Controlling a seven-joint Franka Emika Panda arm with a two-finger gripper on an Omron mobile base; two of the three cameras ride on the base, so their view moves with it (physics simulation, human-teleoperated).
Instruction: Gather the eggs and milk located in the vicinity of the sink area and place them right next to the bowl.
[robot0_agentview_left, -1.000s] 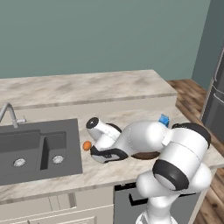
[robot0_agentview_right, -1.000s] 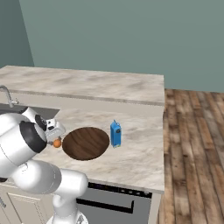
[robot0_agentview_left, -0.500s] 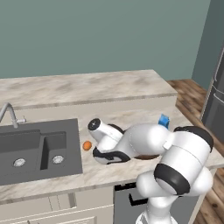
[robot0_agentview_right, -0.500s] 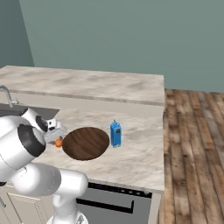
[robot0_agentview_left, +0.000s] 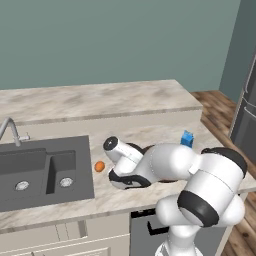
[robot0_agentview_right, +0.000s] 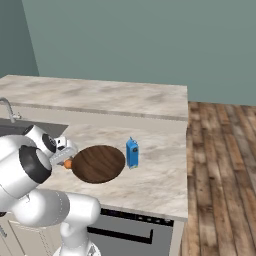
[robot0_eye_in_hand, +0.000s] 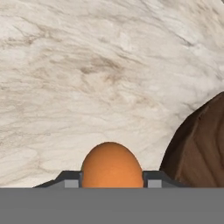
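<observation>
Gripping an egg (robot0_eye_in_hand: 112, 165), the gripper (robot0_eye_in_hand: 112, 180) hovers over the counter (robot0_eye_in_hand: 87, 78); the bowl (robot0_eye_in_hand: 199, 148) sits at 3 o'clock.

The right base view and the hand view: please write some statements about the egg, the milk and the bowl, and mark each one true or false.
1. The hand is shut on an egg. True.
2. The milk lies on its side inside the sink. False: it stands upright on the counter, beside the bowl.
3. In the hand view, the bowl is to the right of the egg. True.
4. The bowl is full of eggs. False: its inside shows bare wood.
5. The milk carton is red. False: it is blue.
</observation>
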